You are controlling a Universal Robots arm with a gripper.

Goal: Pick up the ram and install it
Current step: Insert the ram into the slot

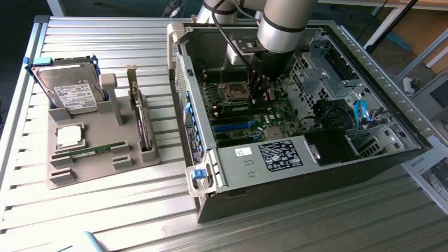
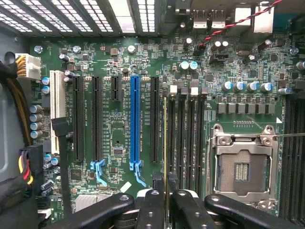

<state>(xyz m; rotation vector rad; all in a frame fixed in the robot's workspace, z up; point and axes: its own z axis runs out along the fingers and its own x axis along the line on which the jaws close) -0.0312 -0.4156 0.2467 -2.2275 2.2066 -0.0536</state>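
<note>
Open computer case (image 1: 242,157) lies on its side. The arm (image 1: 284,26) drops into it from above, wrist pointing almost straight down at the green board (image 2: 119,62). Your gripper (image 2: 165,202) is clamped on the ram (image 2: 165,138). You're seeing it edge-on as a thin line, long axis parallel to the black memory slots (image 2: 183,138), just beside the outermost one. Can't tell if it's seated.

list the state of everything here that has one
gripper, shut on the ram
ram, held on edge over the memory slots
cpu socket, empty
computer case, side open
hard drive, upright in the holder
cpu chip, flat in the holder
expansion card, upright in the holder
</note>
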